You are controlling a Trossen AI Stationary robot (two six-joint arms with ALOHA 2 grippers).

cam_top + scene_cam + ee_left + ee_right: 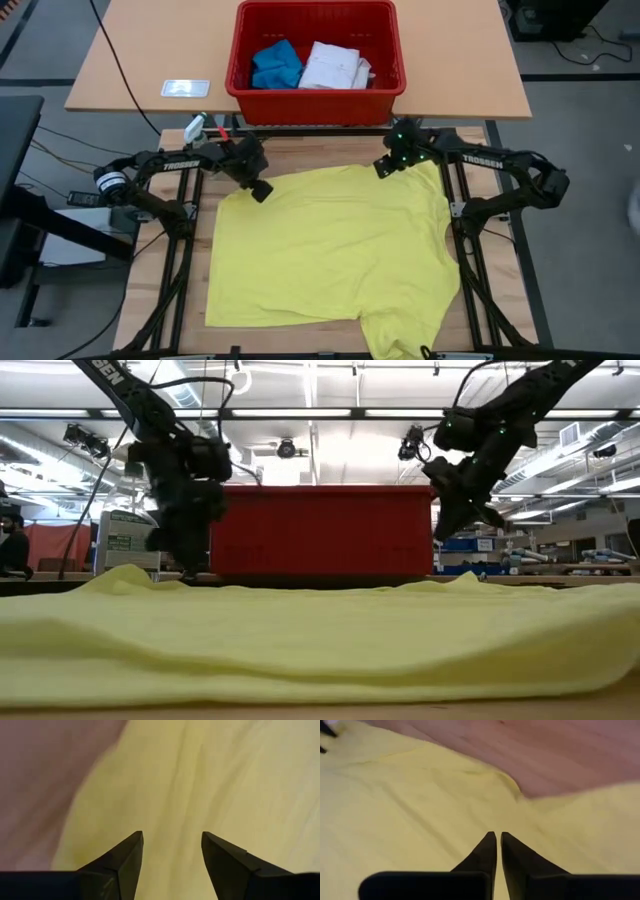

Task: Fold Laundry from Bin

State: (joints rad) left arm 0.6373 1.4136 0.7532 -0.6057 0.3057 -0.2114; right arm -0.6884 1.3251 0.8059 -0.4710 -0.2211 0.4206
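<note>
Behind yellow T-shirt (330, 250), red bin (315, 95)

You'll see long white strip lights (300, 412) running across the open ceiling at the top of the low view. A red curtain (62, 545) hangs at the far left. In the high view, a tan wooden tabletop (140, 60) fills the upper frame, grey floor (580, 150) at right

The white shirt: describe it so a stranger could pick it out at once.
Find the rectangular red plastic bin on the tan table behind the spread yellow T-shirt. Inside, on the right, lies the folded white shirt. Its neighbour, the cloth on the left, is blue.
</note>
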